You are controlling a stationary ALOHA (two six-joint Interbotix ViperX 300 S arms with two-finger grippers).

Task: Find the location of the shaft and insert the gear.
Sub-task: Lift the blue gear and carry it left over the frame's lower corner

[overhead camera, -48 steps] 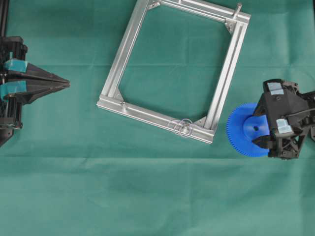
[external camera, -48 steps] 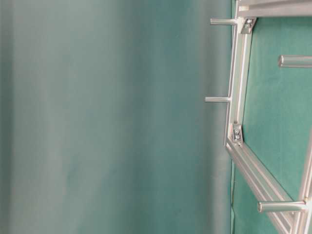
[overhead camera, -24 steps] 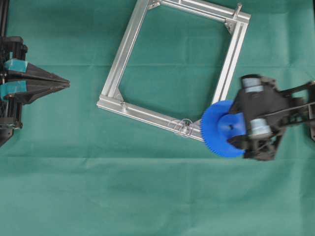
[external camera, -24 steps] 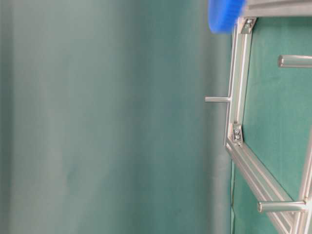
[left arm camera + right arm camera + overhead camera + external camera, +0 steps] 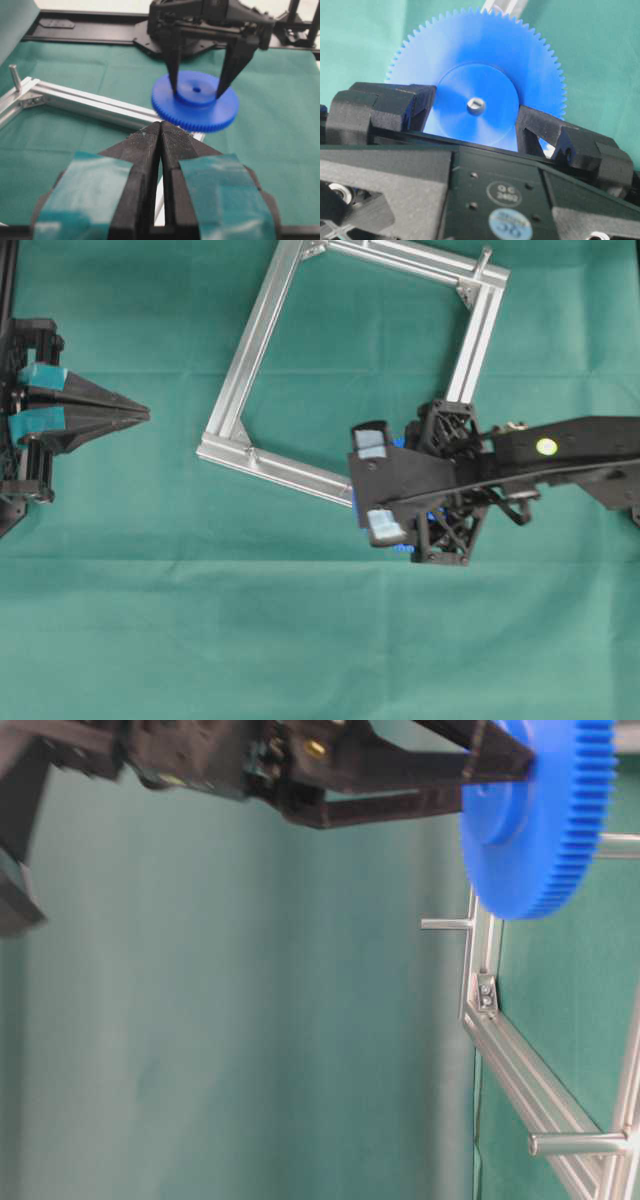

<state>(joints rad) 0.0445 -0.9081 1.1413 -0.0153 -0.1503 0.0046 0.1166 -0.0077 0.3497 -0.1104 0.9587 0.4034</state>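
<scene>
The blue gear is held flat by its raised hub, with my right gripper shut on it, one finger at each side. In the left wrist view the gear hangs over the right end of the far rail of the aluminium frame. From overhead the right gripper covers the frame's lower right corner, and only slivers of the gear show. The shaft is hidden beneath gripper and gear. Something pale grey shows in the gear's centre hole; I cannot tell what. My left gripper rests shut and empty at the left.
The square aluminium frame lies tilted on the green cloth. A grey peg slants up at its far corner. At table level, other pegs stick out from the rails beside the gear.
My right arm has carried the gear leftward, from beside the frame's right rail to over its lower right corner. The left gripper has barely moved.
</scene>
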